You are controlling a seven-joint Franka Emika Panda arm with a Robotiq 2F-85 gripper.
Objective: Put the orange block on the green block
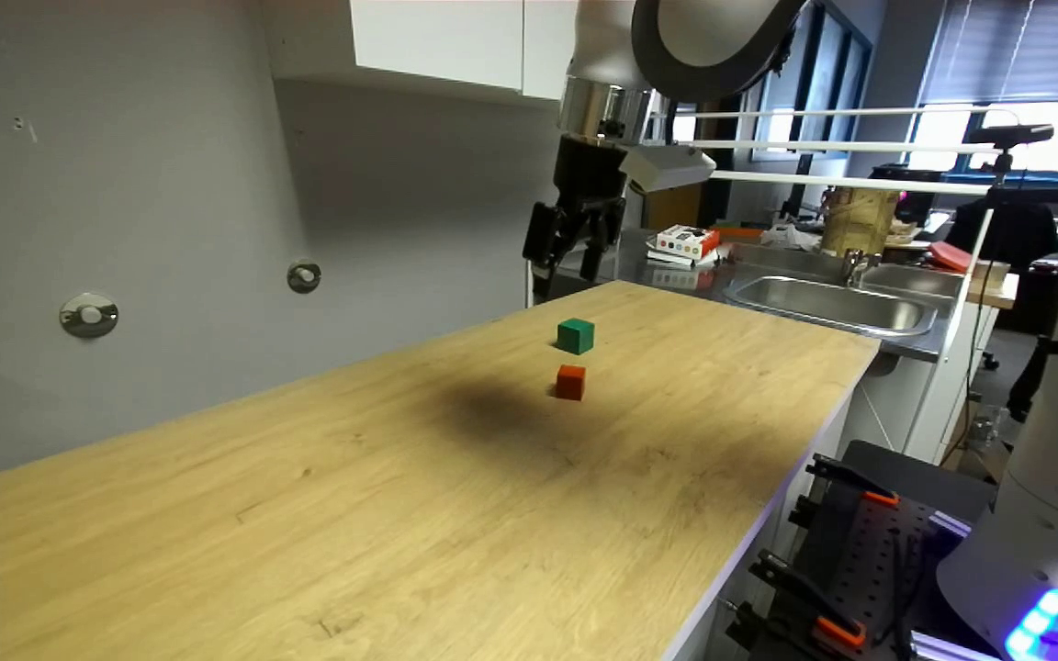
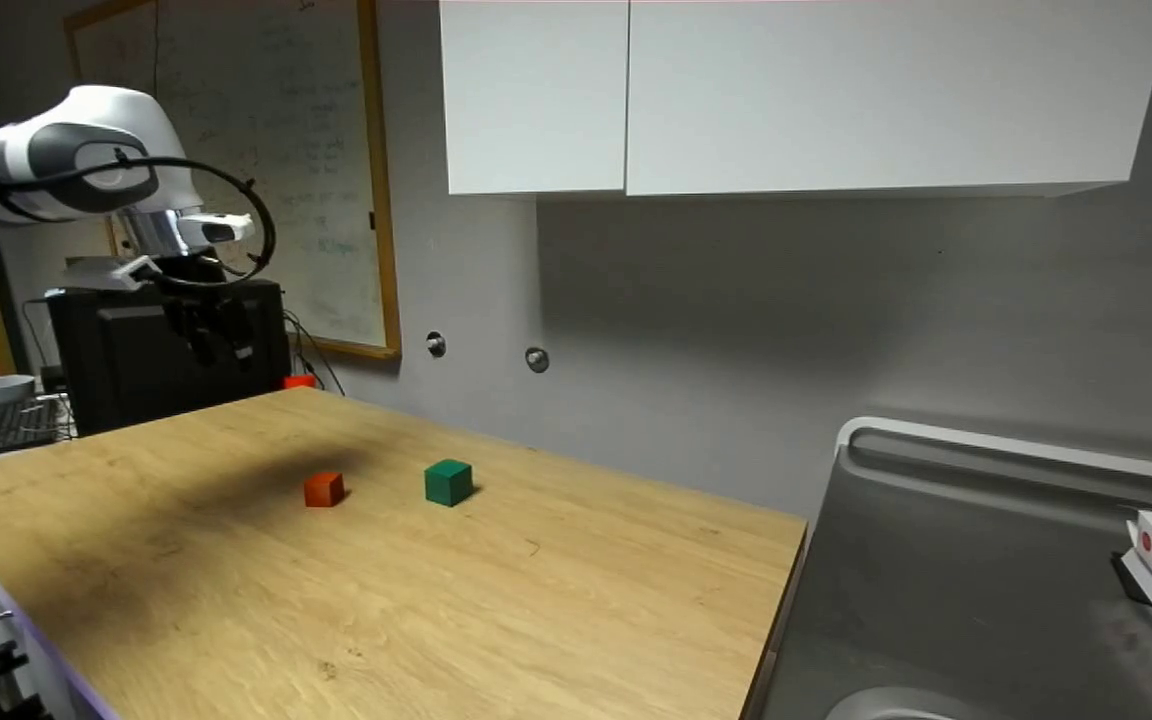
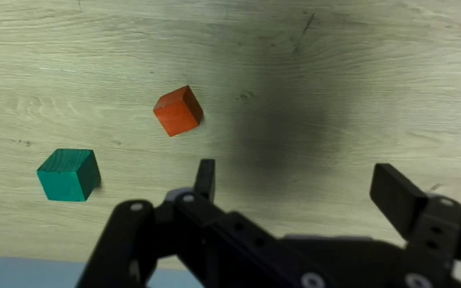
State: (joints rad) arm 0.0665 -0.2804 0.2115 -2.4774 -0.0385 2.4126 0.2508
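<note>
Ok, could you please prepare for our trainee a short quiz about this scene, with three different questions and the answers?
1. True or false: the black two-fingered claw stands open and holds nothing.
2. How do the small orange-red wooden-looking cube and the small green wood-grained cube stand? (a) stacked (b) touching side by side (c) apart
3. Which cube should the claw probably take first, and why?

Key: 1 true; 2 c; 3 probably the orange-red one, since it has to go on the green one.

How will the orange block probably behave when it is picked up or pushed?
The orange block will likely feel stiff, because its edges look straight and sharp. If pushed, it would probably slide, not roll: its faces look flat.
</note>
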